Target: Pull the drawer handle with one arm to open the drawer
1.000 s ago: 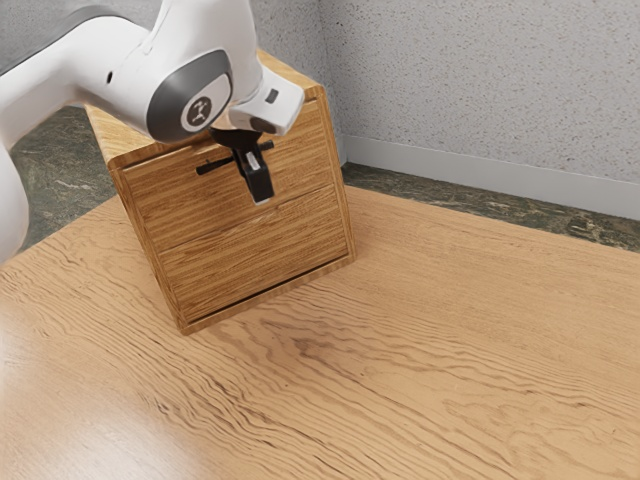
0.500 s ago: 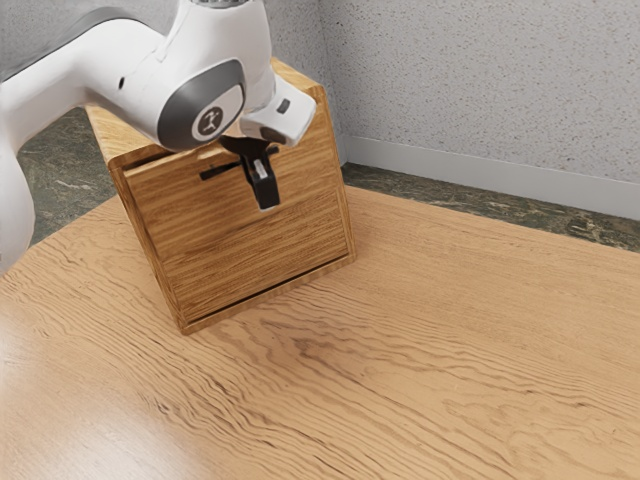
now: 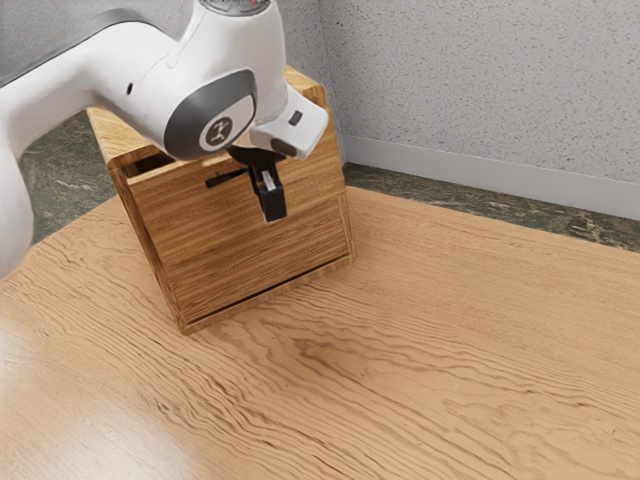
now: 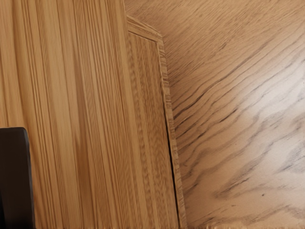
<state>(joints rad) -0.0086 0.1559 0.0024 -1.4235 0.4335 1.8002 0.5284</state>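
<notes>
Exterior view: a white Franka arm (image 3: 120, 80) comes in from the upper left of the frame and bends down over a small wooden drawer cabinet (image 3: 250, 260). The cabinet stands on a wood-grain table (image 3: 430, 340), left of centre in the upper half of the frame. It sits turned at an angle to the table's near edge. The drawer (image 3: 305, 165) takes up the upper part of the cabinet's face. It stands a little way out of the cabinet, with a dark gap showing behind its top edge near the cabinet's upper left corner. The drawer handle (image 3: 225, 180), a thin black bar, runs across the drawer's front. Its right end disappears into the black gripper (image 3: 274, 212), which hangs straight down just below the arm's white hand. The fingers stand close together and are clamped on that end of the handle. Behind the cabinet, a speckled grey wall (image 3: 480, 70) with a pale baseboard (image 3: 500, 175) meets a dark stone floor (image 3: 60, 170).

Wrist view: the drawer's front (image 4: 71, 114) lies close under the hand. Beside it is a narrower strip of the cabinet's face (image 4: 147, 124), and past that the table (image 4: 238, 119). A black block (image 4: 14, 176) borders the drawer's front, and whether it is handle or finger cannot be told.
</notes>
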